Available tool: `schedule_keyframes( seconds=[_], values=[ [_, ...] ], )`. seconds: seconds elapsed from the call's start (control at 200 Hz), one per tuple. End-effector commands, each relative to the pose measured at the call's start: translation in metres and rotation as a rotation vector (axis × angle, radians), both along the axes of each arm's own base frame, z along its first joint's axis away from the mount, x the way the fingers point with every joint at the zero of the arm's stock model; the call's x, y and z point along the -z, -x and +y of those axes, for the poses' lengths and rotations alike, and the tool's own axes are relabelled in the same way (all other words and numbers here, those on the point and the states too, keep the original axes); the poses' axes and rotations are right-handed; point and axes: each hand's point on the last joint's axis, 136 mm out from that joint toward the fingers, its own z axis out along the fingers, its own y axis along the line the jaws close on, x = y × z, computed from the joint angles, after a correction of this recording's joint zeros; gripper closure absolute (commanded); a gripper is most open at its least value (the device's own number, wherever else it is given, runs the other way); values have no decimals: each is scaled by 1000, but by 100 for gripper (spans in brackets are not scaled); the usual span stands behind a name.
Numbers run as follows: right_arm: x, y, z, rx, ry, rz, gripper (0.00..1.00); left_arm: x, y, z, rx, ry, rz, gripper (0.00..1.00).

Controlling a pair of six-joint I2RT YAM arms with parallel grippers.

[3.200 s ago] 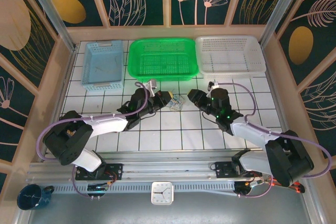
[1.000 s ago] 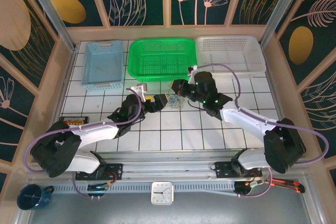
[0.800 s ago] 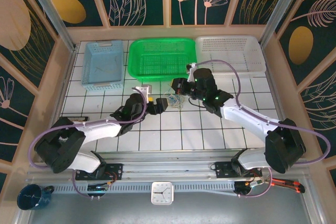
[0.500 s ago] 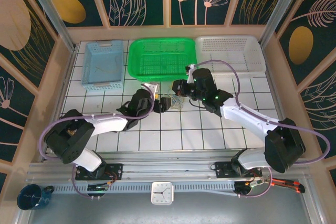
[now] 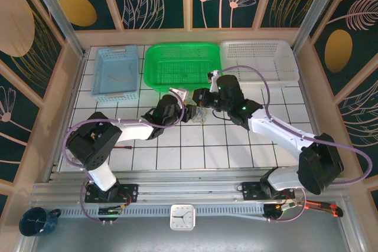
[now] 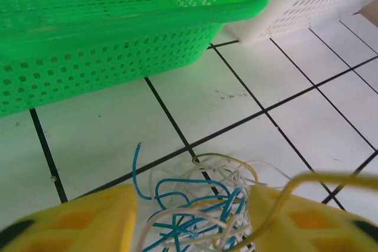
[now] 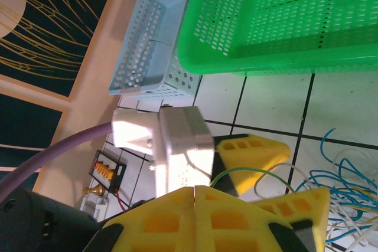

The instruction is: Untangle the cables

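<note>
1. A white tiled table (image 5: 236, 146) with dark grid lines sits inside walls of dark floral panels. Along the far side stand a blue basket (image 5: 116, 48) on the left, a green basket (image 5: 184, 46) in the middle and a white basket (image 5: 258, 43) on the right. From above, both arms reach to the middle of the table, just near of the green basket. The cables (image 5: 201, 116) form a small clump on one tile there. The left gripper (image 5: 190, 112) is at their left and the right gripper (image 5: 199, 98) just beyond them. The left one is closer.

2. In the left wrist view, its yellow fingers stand apart with the tangle on the tile between them. The cables are hair-thin loops of blue, whitish and pale yellow, knotted together with no clear long axis. One blue end points toward the green basket. A pale yellow wire (image 6: 319, 176) rises out of the clump and runs off to the right.

3. In the right wrist view, its yellow fingers are pressed together. The thin yellow strand arcs out of their seam, so it looks pinched. The rest of the tangle lies to the right. Drawing that strand out of the clump looks like the coming move.
</note>
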Motion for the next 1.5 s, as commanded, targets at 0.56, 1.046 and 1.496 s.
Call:
schedule_keyframes(
  seconds=[0.56, 1.046, 1.496],
  values=[
    [-150, -7, -11, 5, -259, -223, 100, 28, 12, 5, 4, 6, 27, 69],
    [-135, -21, -49, 98, -252, -217, 100, -29, 30, 5, 19, 178, 43, 32],
    [-109, -16, -52, 66, -228, -171, 100, -104, 44, 18, 46, 260, -98, 7]
  ],
)
